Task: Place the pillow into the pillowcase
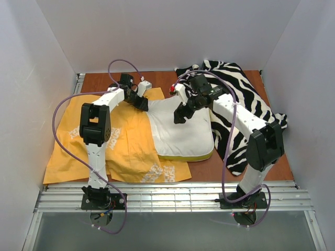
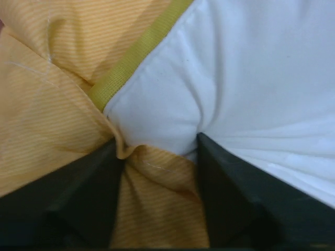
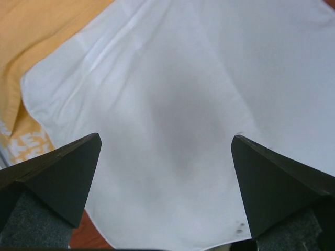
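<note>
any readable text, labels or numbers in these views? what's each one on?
Nothing reads cleanly.
White prints on the orange-yellow fabric pillowcase: too small in the top view.
White letters on the same case, right wrist view: cut off and blurred, unreadable.
Puffy white pillow, black-and-white zebra-striped cloth: no text.

A reddish-brown wooden table (image 1: 207, 171) is enclosed by plain white walls: a back wall (image 1: 167, 31) at 12 o'clock, side walls at 9 (image 1: 26, 78) and 3 o'clock (image 1: 314, 78). At 6 o'clock, ribbed metal rails (image 1: 172, 196) are seen along the table's near edge. Even lighting is cast throughout.
</note>
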